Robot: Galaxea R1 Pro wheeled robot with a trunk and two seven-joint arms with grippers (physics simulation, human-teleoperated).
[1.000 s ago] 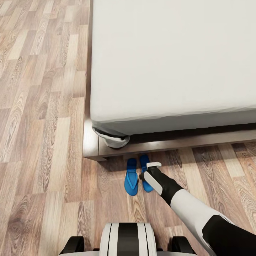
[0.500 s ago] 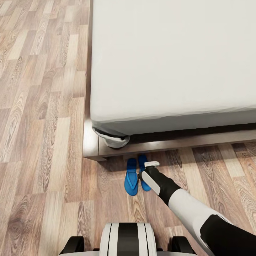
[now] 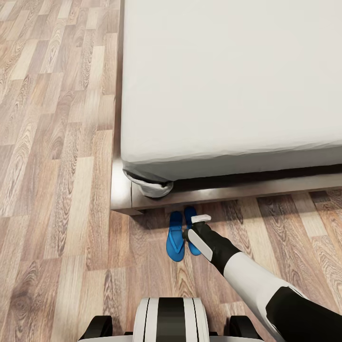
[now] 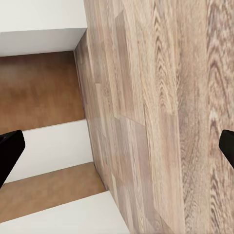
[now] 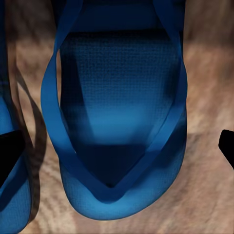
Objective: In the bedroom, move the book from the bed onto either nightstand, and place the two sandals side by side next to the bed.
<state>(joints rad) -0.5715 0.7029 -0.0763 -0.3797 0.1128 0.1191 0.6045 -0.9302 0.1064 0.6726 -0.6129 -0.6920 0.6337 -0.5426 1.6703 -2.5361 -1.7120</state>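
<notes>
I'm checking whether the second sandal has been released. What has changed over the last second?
The right gripper moved slightly left, above the right sandal. Its fingers sit wide apart, holding nothing. The right sandal shifted slightly left; the left sandal and the bed stayed put.

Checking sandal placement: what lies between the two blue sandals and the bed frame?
In the head view, only a short strip of bare wood floor separates the two sandals from the bed frame's edge; the right gripper hovers over the right-hand sandal.
</notes>
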